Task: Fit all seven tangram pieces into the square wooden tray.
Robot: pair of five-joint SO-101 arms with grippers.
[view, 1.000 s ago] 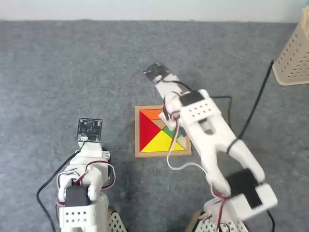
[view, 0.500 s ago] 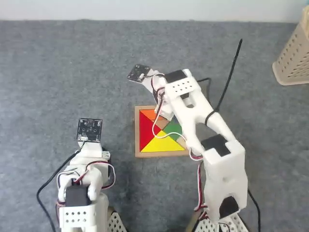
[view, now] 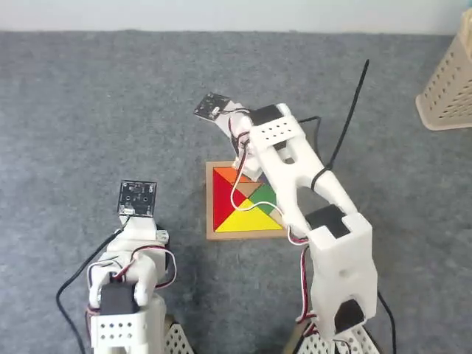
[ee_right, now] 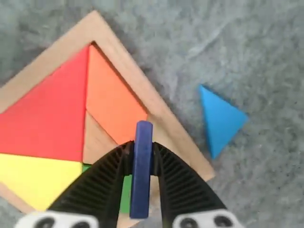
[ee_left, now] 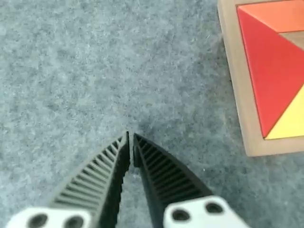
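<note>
The right gripper (ee_right: 142, 145) is clamped on a dark blue piece (ee_right: 142, 168), held on its thin edge above the far corner of the square wooden tray (ee_right: 114, 54). Seen edge-on, its outline cannot be told, so my worry is orientation: if its corners are not turned to match the gap, it will likely ride up on the orange parallelogram (ee_right: 109, 95) or the tray's rim instead of dropping flat. Released while standing on edge, it could topple either way, perhaps out onto the grey carpet (ee_left: 95, 71). The jaws straddle seated pieces closely, so a low descent may nudge them loose.

The left gripper (ee_left: 130, 138) is pressed closed on nothing, low over the carpet just beside the tray.

The tray holds a large red triangle (ee_right: 47, 123), the orange parallelogram, a yellow triangle (ee_right: 38, 180) and a green piece (view: 264, 197), all lying flat. Bare wood (ee_right: 97, 142) shows between orange and green, under the held piece. A light blue triangle (ee_right: 219, 118) lies on the carpet near the tray's rim, not yet fitted. A beige slotted basket (view: 450, 74) stands well apart; its contents are hidden
</note>
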